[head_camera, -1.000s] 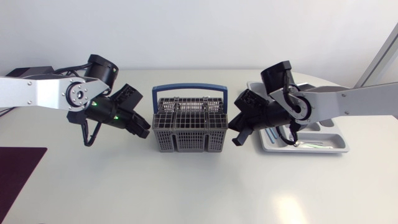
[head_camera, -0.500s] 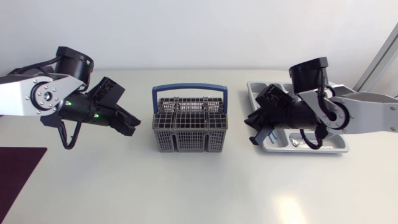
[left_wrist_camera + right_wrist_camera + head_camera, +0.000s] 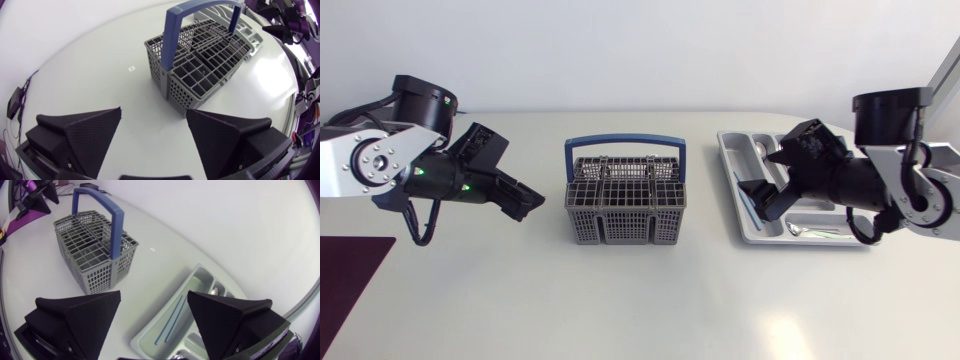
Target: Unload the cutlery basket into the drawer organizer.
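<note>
The grey cutlery basket (image 3: pixel 625 205) with a blue handle (image 3: pixel 625 143) stands upright at the table's middle; no cutlery shows in its compartments. The grey drawer organizer (image 3: pixel 750 232) lies to its right and holds a spoon (image 3: pixel 810 231) and thin blue sticks (image 3: pixel 745 205). My left gripper (image 3: pixel 527 204) hovers left of the basket, open and holding nothing. My right gripper (image 3: pixel 760 198) hangs open over the organizer's left part, also holding nothing. From the left wrist, the basket (image 3: pixel 200 65) lies ahead of the open gripper (image 3: pixel 154 135). From the right wrist, the basket (image 3: pixel 95 255) and organizer (image 3: pixel 187 292) lie ahead of the open gripper (image 3: pixel 154 315).
A dark purple mat (image 3: pixel 350 270) lies at the table's front left corner. Bare white tabletop (image 3: pixel 640 300) stretches in front of the basket and between the basket and each gripper.
Both arms have drawn back from the basket's sides, the left one leftward and the right one over the organizer. Both grippers went from shut to open.
</note>
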Motion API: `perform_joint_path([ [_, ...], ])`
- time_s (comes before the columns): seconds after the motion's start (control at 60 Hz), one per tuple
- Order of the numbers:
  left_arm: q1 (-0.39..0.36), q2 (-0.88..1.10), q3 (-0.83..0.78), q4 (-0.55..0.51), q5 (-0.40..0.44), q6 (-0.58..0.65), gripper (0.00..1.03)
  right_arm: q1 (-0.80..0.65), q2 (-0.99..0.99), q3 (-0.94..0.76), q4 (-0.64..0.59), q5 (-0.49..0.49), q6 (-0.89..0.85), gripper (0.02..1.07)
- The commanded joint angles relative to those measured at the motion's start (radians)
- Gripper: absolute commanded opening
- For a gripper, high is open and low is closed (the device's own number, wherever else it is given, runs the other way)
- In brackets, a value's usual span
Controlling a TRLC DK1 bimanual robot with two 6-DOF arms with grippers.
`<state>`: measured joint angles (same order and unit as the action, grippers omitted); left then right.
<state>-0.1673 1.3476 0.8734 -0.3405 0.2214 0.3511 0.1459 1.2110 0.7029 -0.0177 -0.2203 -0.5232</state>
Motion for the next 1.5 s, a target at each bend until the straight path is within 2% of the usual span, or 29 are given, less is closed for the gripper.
perform_joint_path([
  [0.0,0.009,-0.056,-0.024,0.008,-0.010,-0.050,1.00,-0.034,-0.041,-0.028,0.015,-0.008,0.043,1.03],
  [0.133,0.011,-0.111,-0.036,0.008,-0.045,-0.132,1.00,-0.080,-0.079,-0.037,0.018,-0.019,0.112,1.03],
  [0.267,0.011,-0.183,-0.077,0.009,-0.068,-0.143,1.00,-0.129,-0.140,-0.066,0.027,-0.021,0.161,1.03],
  [0.35,0.023,-0.240,-0.105,0.024,-0.082,-0.136,1.00,-0.149,-0.192,-0.105,0.073,-0.002,0.183,1.03],
  [0.433,0.055,-0.278,-0.117,0.024,-0.106,-0.136,1.00,-0.149,-0.245,-0.134,0.070,0.033,0.186,1.03],
  [0.617,0.068,-0.409,-0.175,0.021,-0.145,-0.139,1.00,-0.164,-0.363,-0.195,0.065,0.168,0.210,1.03],
  [0.717,0.074,-0.493,-0.214,0.035,-0.175,-0.162,1.00,-0.190,-0.435,-0.229,0.067,0.208,0.236,1.03],
  [1.083,0.100,-0.831,-0.373,0.124,-0.217,-0.201,1.00,-0.241,-0.714,-0.327,0.021,0.211,0.232,1.03],
  [1.483,0.125,-1.035,-0.564,0.204,-0.219,-0.257,1.00,-0.207,-0.907,-0.467,0.014,0.215,0.340,1.03],
])
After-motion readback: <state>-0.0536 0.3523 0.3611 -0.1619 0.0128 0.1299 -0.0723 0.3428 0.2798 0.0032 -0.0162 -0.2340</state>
